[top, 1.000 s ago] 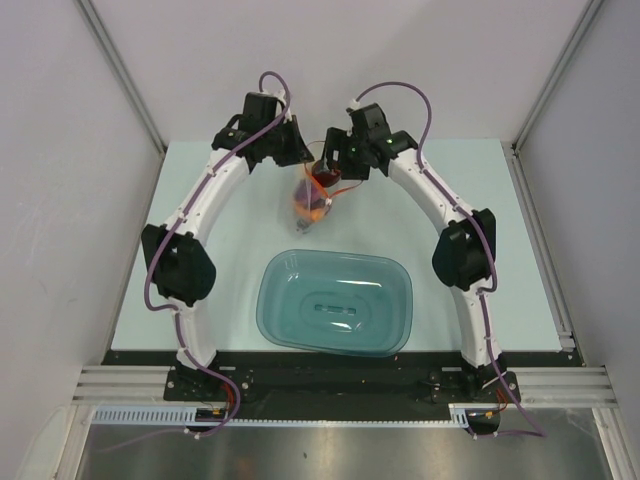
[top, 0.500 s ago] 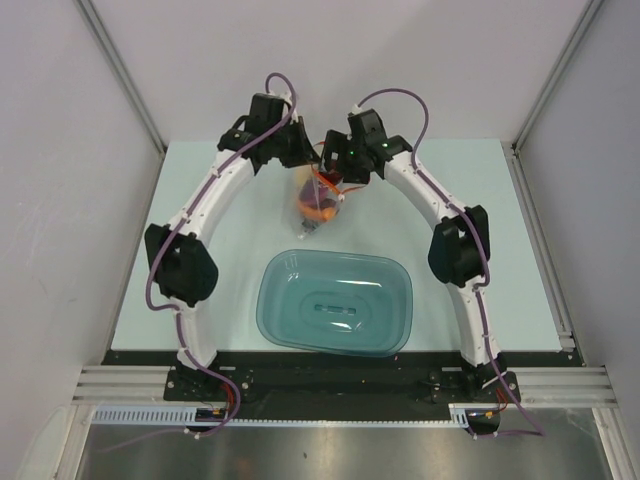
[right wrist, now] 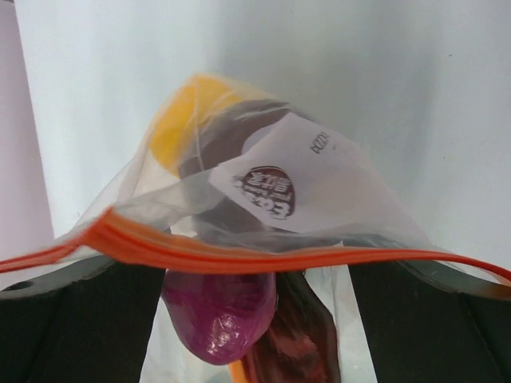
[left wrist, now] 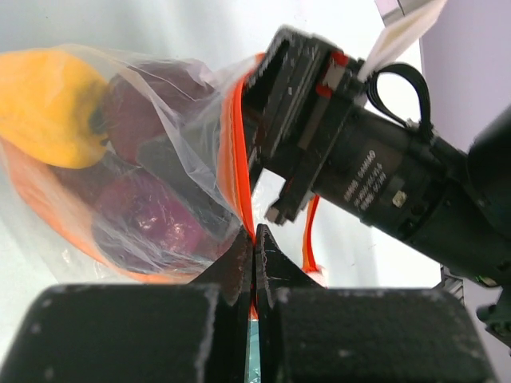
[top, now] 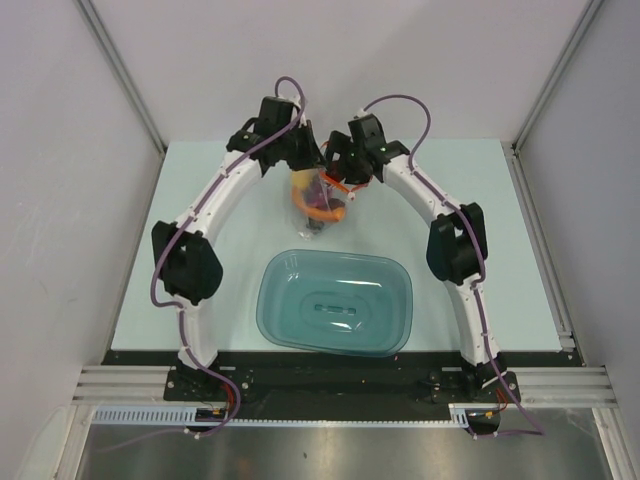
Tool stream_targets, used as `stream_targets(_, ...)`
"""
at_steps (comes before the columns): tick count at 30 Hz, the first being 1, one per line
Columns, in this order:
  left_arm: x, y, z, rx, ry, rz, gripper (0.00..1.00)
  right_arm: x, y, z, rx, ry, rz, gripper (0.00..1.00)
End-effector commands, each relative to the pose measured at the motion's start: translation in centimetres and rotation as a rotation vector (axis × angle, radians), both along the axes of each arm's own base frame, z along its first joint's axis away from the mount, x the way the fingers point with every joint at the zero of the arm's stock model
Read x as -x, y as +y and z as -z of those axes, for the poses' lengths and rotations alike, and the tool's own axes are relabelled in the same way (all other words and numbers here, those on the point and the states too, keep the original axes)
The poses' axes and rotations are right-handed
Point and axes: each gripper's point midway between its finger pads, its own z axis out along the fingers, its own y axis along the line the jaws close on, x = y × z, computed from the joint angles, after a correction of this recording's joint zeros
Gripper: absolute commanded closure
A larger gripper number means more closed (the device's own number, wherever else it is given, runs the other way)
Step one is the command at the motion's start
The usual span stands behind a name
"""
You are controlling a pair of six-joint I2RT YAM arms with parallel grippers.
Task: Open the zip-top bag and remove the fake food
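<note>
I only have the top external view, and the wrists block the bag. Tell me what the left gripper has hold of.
Observer: In the left wrist view, the left gripper is shut on the orange zip strip of the zip-top bag.
Operator: Now report the right gripper.
Observer: The right wrist view shows its fingers wide apart. The strip is stretched across in front of them, not pinched.
Operator: List what is in the bag.
Observer: A yellow pepper, a purple onion and a long, dark red piece. The rest is too hidden to name.
</note>
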Motion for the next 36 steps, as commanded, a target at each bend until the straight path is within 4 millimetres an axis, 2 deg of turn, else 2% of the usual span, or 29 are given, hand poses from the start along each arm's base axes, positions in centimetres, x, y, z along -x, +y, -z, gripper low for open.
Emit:
stream_targets(1,0.4,-1.5,-2.7,0.047,-0.048,0.032,1.00,-2.0,0.0,0.2,-0.115,0.014,0.081,0.06)
stream_targets(8,0.7,-1.5,-2.1,0.043,-0.042,0.032,1.00,-2.6,-0.3,0.8,-0.118,0.033,0.115,0.09)
stream_targets(13,0.9,-1.6,-1.8,0.039,-0.035,0.040,1.00,-2.6,1.5,0.5,-0.256,0.069,0.070,0.07)
stream_targets(14,0.9,-1.6,-1.8,0.039,-0.033,0.041,1.00,-2.3,1.5,0.6,-0.275,0.076,0.069,0.07)
stream_targets(17,1.1,-1.8,-1.8,0.040,-0.032,0.051,1.00,-2.9,1.7,-0.5,-0.335,0.064,0.092,0.07)
stream_targets(19,1.2,-2.0,-1.7,0.037,-0.031,0.057,1.00,-3.2,1.8,-0.3,-0.349,0.078,0.106,0.06)
stream_targets(20,1.3,-2.0,-1.7,0.035,-0.031,0.062,1.00,-3.3,1.9,0.4,-0.354,0.095,0.108,0.06)
stream_targets(24,1.6,-2.1,-1.7,0.030,-0.031,0.071,1.00,-3.9,2.1,0.5,-0.376,0.097,0.118,0.10)
stream_targets(26,1.6,-2.1,-1.6,0.025,-0.029,0.075,1.00,-4.0,2.4,0.3,-0.387,0.087,0.108,0.15)
stream_targets(27,1.7,-2.1,-1.6,0.026,-0.031,0.077,1.00,-4.2,2.4,0.6,-0.392,0.096,0.113,0.22)
stream_targets(32,1.7,-2.2,-1.6,0.026,-0.033,0.083,1.00,-4.4,2.3,0.9,-0.405,0.101,0.113,0.35)
stream_targets(33,1.8,-2.1,-1.7,0.022,-0.034,0.086,1.00,-4.5,2.1,1.0,-0.403,0.098,0.112,0.41)
stream_targets(36,1.9,-2.0,-1.6,0.017,-0.037,0.085,1.00,-4.6,2.1,0.5,-0.401,0.079,0.095,0.53)
